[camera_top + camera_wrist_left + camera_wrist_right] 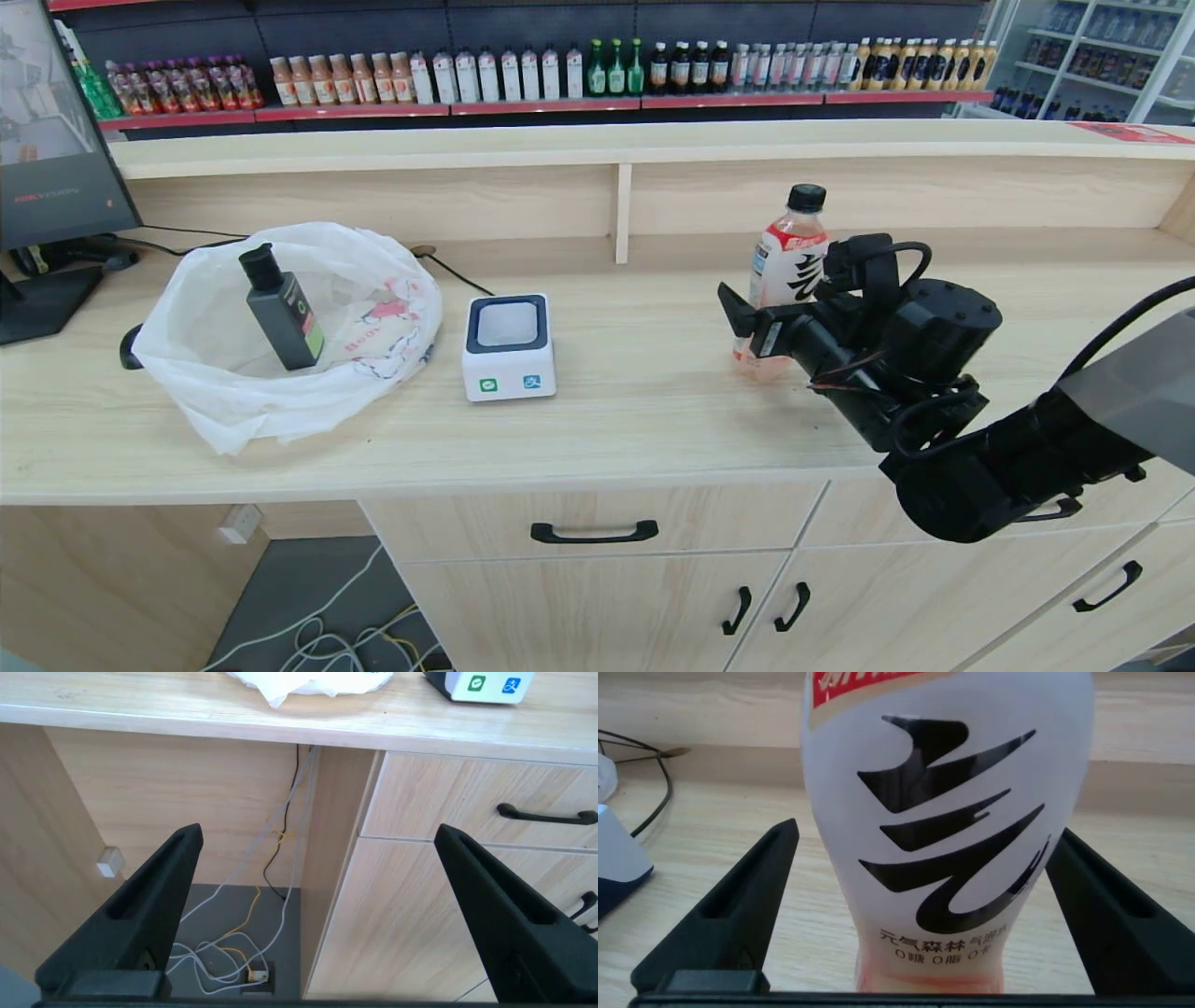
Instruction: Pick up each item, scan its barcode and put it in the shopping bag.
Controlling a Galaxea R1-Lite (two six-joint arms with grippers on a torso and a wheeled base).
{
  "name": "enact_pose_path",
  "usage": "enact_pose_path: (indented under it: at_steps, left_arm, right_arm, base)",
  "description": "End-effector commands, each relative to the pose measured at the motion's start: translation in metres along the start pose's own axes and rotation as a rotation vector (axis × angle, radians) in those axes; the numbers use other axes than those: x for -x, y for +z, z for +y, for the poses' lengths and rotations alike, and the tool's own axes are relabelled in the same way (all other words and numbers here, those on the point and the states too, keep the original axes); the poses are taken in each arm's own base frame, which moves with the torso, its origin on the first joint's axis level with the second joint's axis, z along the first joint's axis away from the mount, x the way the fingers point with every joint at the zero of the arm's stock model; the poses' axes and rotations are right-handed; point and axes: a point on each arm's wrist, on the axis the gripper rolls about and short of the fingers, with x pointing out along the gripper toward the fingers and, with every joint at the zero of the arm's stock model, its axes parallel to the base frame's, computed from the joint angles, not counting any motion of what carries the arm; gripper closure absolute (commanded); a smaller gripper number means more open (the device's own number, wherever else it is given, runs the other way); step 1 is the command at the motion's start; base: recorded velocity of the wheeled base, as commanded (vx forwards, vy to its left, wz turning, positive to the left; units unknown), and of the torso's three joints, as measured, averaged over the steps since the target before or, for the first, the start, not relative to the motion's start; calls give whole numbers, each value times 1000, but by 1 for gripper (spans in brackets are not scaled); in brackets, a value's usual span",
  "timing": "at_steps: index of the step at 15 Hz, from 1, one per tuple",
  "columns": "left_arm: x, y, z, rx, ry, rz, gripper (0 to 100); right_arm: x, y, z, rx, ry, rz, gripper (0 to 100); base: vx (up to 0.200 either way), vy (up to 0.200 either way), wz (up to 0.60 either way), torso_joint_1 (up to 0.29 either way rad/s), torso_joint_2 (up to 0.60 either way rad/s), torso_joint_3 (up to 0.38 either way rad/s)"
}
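While the right gripper (924, 840) is straddling the pink drink bottle (943, 812) with its fingers (738, 905) spread wide and seemingly not touching it, the bottle is standing upright on the counter (635, 411), well to the right of the barcode scanner (509, 347). Likely risk: one finger touching first and tipping the tall bottle, or the smooth label slipping in a low grip. The left gripper (318, 840) is hanging wide open and empty, below and left of the scanner. The shopping bag (215, 373), just left of the scanner, is holding a dark bottle (283, 313).
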Motion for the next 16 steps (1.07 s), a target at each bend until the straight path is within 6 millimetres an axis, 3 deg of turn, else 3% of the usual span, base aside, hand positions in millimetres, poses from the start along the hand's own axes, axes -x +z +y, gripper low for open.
enact_pose_path:
  at_steps: [1,8,9,16]
  left_arm:
    - [0,0,0,-1,1,0,0]
    - [0,0,0,-1,1,0,0]
    - [0,0,0,1,1,0,0]
    - [0,0,0,1,1,0,0]
  right_arm:
    - [-1,-1,-1,-2,-2,1,0]
    - [-1,-4,-1,-20,-4,11,0]
    - [-1,-5,-1,-20,-7,13,100]
    - [-3,-1,-4,-20,-5,-2,100]
  base:
    - [0,0,0,0,0,0]
    - [0,0,0,0,0,0]
    - [0,0,0,0,0,0]
    - [0,0,0,0,0,0]
